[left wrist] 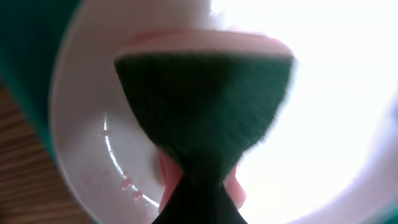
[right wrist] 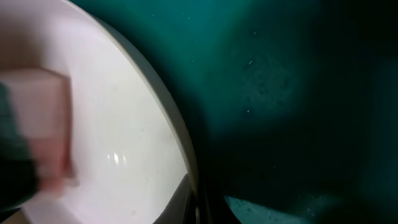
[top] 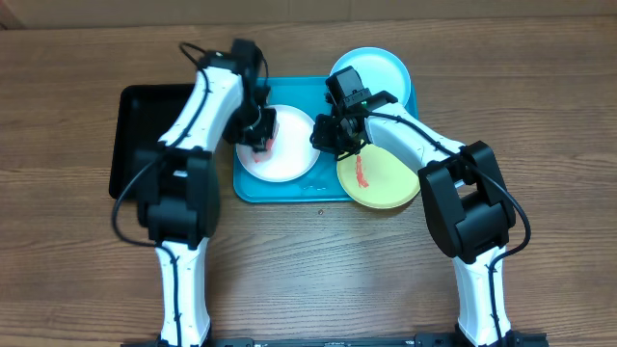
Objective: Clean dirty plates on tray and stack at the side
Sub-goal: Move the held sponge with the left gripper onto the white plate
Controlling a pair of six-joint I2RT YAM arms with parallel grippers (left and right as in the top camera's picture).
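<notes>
1. Plate position: the white plate [top: 289, 159] is laid flat on the left of the tray [top: 289, 191], open to scrubbing.
2. A pink-and-green sponge [top: 263, 146] is clamped in the left tool [top: 258, 127] and pressed onto it.
3. The right tool [top: 330, 135] is set at the plate's right rim, probably as a brace; it is together.
4. The smeared yellow-green plate [top: 381, 178] is kept near right and the blue-rimmed plate [top: 381, 72] far right.

Brown wood-grain table [top: 77, 289] fills the view; evenly lit

No readable text or labels anywhere.
</notes>
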